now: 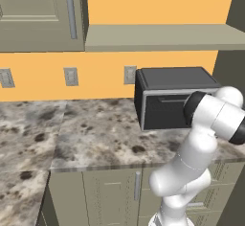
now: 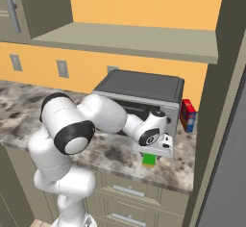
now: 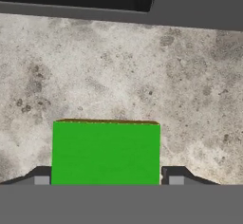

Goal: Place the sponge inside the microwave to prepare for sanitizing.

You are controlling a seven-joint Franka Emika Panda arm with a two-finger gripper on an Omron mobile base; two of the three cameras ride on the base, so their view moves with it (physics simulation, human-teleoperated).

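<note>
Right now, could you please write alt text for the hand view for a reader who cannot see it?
A bright green sponge lies flat on a speckled stone counter, between the two dark fingertips of the claw, one on each side. A dark grey appliance runs along the top edge.

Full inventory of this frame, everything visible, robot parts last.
Flat green rectangular sponge: 1, bright green, on the speckled counter in front of the oven, between the fingers.
Small grey-and-black countertop oven: 1, dark grey top, against the orange wall.
Red and blue box: 1, right of the oven.
Speckled stone counter: 1, grey-brown, over olive cabinets.
Wall outlets: 3, grey, on the orange wall.
Olive shelf: 1, above the oven.
Upper cabinet: 1, olive, upper left.
White arm: 1, reaching down beside the oven.
Gripper: 1, fingers either side of the sponge.
</note>
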